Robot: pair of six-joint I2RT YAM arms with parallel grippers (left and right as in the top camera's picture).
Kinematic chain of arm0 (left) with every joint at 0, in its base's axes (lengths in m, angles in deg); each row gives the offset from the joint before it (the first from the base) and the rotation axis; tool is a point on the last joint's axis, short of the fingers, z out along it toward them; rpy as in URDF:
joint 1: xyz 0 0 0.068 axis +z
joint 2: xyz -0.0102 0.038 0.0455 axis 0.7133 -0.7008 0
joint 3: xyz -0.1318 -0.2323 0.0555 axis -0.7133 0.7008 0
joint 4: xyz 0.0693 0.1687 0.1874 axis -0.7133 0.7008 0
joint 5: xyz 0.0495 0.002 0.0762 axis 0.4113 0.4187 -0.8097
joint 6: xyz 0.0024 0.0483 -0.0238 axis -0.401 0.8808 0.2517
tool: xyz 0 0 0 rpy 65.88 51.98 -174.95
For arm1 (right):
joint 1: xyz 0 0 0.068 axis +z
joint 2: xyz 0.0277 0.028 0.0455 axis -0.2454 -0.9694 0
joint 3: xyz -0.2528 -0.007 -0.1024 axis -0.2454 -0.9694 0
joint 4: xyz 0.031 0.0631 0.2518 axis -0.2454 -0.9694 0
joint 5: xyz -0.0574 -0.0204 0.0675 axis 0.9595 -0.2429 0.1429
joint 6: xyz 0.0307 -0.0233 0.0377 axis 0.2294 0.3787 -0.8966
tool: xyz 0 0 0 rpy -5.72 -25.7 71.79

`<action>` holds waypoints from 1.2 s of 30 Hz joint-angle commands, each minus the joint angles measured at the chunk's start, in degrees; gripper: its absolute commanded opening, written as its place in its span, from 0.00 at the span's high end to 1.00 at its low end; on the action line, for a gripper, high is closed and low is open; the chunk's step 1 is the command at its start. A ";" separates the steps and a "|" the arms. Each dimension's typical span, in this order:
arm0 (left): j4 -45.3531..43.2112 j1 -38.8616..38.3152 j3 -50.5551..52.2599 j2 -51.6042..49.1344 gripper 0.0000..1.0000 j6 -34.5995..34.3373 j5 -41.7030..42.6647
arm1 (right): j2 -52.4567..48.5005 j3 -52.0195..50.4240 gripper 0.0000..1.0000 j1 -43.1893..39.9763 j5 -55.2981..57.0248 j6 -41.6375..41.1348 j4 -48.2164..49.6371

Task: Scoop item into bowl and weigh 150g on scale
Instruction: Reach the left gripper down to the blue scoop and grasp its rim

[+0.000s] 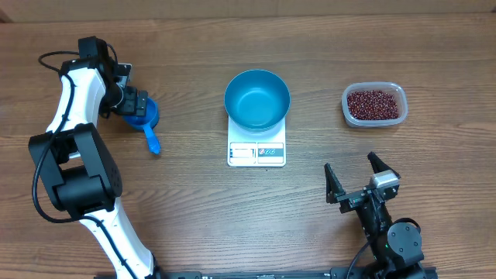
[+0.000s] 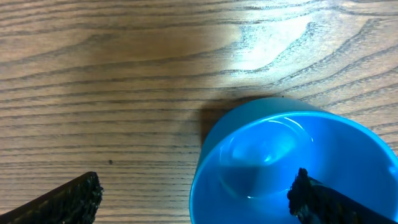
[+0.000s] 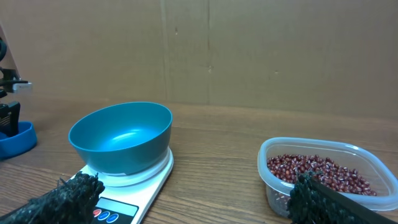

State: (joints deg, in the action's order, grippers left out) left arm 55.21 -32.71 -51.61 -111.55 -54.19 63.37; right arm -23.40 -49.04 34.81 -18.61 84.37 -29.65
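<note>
I see the bowl (image 3: 120, 138) sitting on the scale (image 3: 149, 180) at the table's centre, and beans (image 3: 314, 173) filling the clear tub (image 3: 268, 186) on the right.

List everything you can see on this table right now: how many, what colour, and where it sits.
round teal-blue bowl: one, teal-blue, empty, standing on the scale at the table's centre
small white rectangular digital scale: one, white with blue-marked buttons, under the bowl
clear rounded-rectangular plastic tub: one, clear, right side of the table
small dark red-brown beans: many, red-brown, heaped in the tub
small blue handled scoop: one, blue, left side, under the left gripper
wooden table: one, brown, beneath everything
cardboard backdrop: one, tan, behind the table
left gripper: one, black, open over the scoop
right gripper: one, black, open, near right, holding nothing
</note>
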 commanded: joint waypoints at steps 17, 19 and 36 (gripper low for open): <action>-1.75 0.04 3.78 -0.74 0.00 -1.49 2.43 | 0.42 -0.61 0.00 -0.42 0.59 -0.13 0.20; -1.75 0.04 3.85 -0.74 0.00 -1.49 2.73 | 0.42 -0.61 0.00 -0.42 0.59 -0.13 0.20; -4.74 0.04 7.17 -0.74 0.00 -1.49 2.58 | 0.42 -0.61 0.00 -0.42 0.59 -0.13 0.20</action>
State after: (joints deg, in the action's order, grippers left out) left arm 50.84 -32.71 -44.88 -111.55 -55.06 65.31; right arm -23.40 -49.04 34.81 -18.61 84.34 -29.65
